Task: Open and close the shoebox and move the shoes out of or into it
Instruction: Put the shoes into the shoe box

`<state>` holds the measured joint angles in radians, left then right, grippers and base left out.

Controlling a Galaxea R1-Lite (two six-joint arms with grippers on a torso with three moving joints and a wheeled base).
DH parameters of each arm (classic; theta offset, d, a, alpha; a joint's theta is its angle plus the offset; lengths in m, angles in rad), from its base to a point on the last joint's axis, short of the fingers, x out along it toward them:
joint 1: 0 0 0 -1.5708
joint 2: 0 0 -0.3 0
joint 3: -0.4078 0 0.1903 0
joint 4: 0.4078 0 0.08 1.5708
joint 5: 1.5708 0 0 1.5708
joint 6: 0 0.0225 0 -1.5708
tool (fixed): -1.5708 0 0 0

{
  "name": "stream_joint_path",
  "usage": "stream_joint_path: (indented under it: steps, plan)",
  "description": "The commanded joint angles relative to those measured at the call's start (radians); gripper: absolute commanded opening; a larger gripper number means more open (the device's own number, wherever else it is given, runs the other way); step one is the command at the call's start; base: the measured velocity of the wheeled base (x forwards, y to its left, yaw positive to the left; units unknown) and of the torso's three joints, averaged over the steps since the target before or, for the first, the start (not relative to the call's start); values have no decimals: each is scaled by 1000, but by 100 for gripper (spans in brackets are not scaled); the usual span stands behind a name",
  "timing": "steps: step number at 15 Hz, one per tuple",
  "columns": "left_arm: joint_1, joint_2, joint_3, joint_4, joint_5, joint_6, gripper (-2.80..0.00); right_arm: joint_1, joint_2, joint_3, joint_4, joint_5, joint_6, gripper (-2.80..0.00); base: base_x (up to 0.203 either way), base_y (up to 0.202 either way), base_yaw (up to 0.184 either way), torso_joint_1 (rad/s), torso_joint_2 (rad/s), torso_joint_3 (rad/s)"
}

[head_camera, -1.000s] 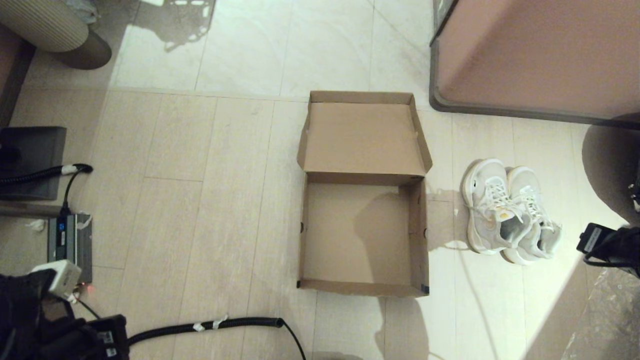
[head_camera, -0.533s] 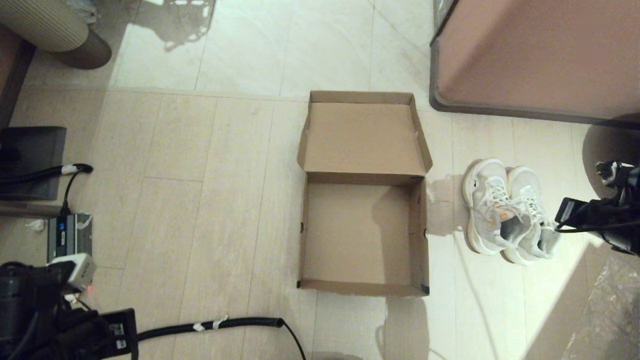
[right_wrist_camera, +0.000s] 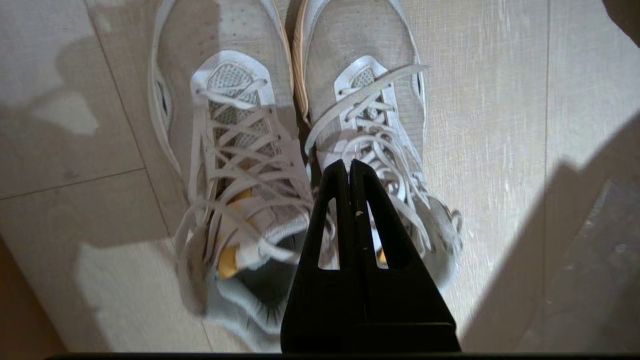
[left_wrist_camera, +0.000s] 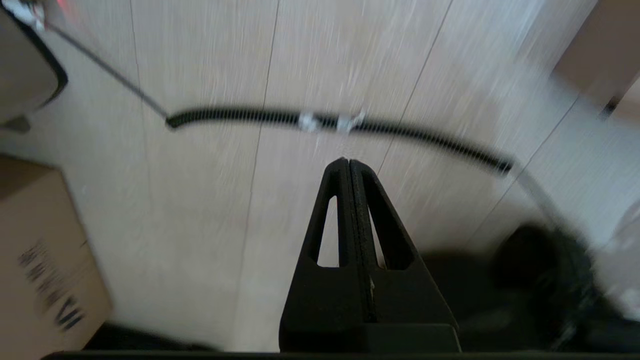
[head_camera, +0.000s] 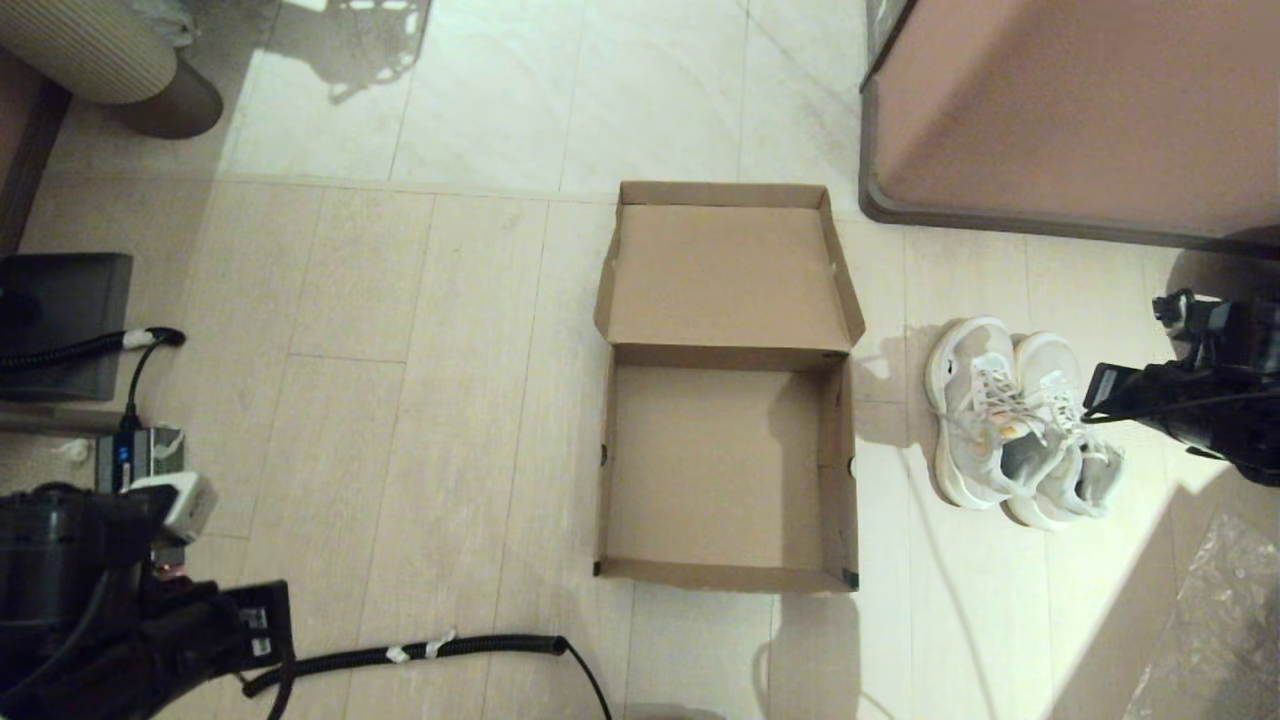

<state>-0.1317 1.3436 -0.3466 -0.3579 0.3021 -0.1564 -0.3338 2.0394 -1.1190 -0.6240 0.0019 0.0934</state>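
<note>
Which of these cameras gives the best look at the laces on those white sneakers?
The right wrist view: the shoes fill it, laces crisscrossed and loose, with the shut right gripper above them. The head view shows the pair small, beside the open shoebox. The left wrist view shows no shoes.

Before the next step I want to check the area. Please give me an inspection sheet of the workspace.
Surface: pale tiled floor.
Job's things: shoebox open, lid flap back, empty; shoes side by side on the floor to its right.
Clutter: small cardboard box.
Grippers: right gripper shut, above the shoes; left gripper shut, low at left.
Cables: black corrugated hose on the floor.
Surroundings: pinkish-brown cabinet behind the shoes.
</note>
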Motion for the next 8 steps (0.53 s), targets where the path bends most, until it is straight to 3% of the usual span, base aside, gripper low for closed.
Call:
stream_joint_path:
  steps: [1,4,8]
  plan:
    - [-1,-6,43,-3,0,12,-280,1,83,-81,-6,-11,7,0,0,0,0,0,0,0]
    - [-5,12,67,-3,0,12,-280,-5,76,-85,4,-68,16,0,0,0,0,0,0,0]
    - [-2,30,52,-4,0,12,-280,-16,-10,88,-8,-57,25,0,0,0,0,0,0,0]
